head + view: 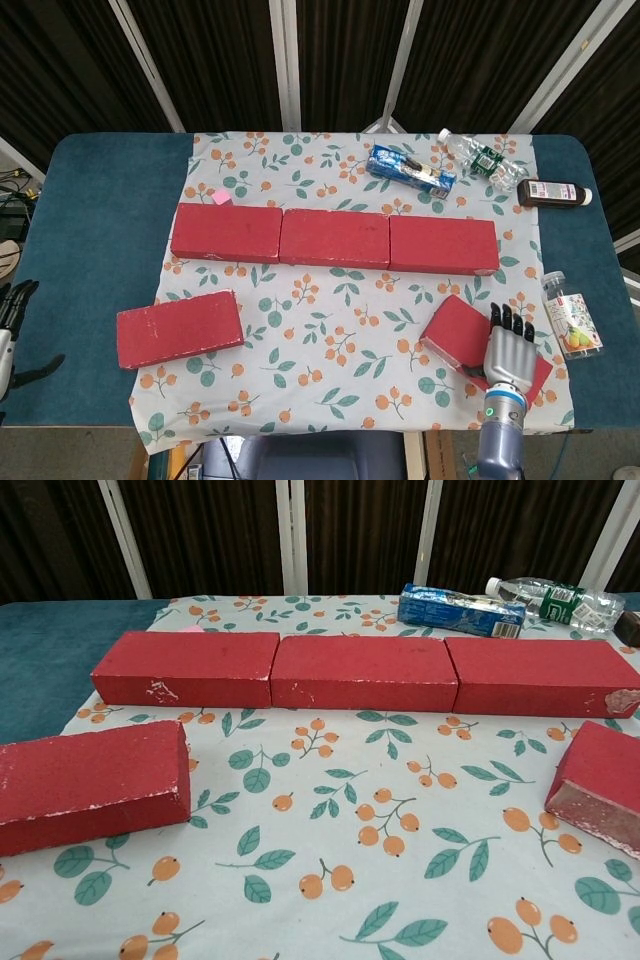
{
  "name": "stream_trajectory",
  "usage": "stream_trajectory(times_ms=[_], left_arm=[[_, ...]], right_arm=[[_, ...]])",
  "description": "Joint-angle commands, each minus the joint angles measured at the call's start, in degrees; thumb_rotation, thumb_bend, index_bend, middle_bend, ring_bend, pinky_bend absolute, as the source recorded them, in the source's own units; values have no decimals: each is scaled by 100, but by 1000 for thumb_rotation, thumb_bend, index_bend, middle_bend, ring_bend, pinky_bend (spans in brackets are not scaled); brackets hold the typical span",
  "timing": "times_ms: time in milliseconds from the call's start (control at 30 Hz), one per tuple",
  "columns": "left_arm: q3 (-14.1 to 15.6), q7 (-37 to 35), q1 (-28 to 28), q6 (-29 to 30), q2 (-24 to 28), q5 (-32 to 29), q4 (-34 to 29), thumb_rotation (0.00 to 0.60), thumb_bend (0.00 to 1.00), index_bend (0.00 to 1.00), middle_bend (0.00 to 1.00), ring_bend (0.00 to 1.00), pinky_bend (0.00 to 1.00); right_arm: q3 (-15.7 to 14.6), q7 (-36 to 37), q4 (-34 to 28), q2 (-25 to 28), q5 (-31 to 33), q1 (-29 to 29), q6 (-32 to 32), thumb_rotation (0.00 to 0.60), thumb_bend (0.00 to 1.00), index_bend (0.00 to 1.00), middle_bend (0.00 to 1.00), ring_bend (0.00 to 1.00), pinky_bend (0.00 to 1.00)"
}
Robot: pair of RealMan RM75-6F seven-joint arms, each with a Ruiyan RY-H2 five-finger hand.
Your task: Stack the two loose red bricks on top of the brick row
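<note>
Both hands empty — right hand [510,352] flat over right loose brick [462,333], fingers extended; left hand [12,330] spread — off table edge.

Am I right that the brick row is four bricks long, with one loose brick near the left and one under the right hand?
Not quite: the brick row is three bricks long, not four, as the head view shows. The rest holds: one loose brick lies near the left, and the other loose brick lies under the right hand.
</note>
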Motion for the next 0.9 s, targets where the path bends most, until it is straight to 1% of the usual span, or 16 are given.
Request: stream_trajectory(times_ms=[33,433,633,900], left_arm=[[-6,-28,8,8,12,-16,-2,600,7,44,59,0,133],[-35,-146,20,22,48,-66,25,600,7,44,58,0,133],[-45,-122,9,0,36,-93,32,600,7,44,57,0,133],[-70,-40,-2,-13,-2,-151,20,600,7,44,55,0,133]], right_arm=[[-41,-46,-84,-8,-17,29,89,600,150,0,0,0,0],[-215,49,-12,-131,107,30,130,600,150,0,0,0,0],[-165,44,104,-178,190,100,106,600,149,0,0,0,0],[-84,15,226,-110,367,180,24,600,151,0,0,0,0]])
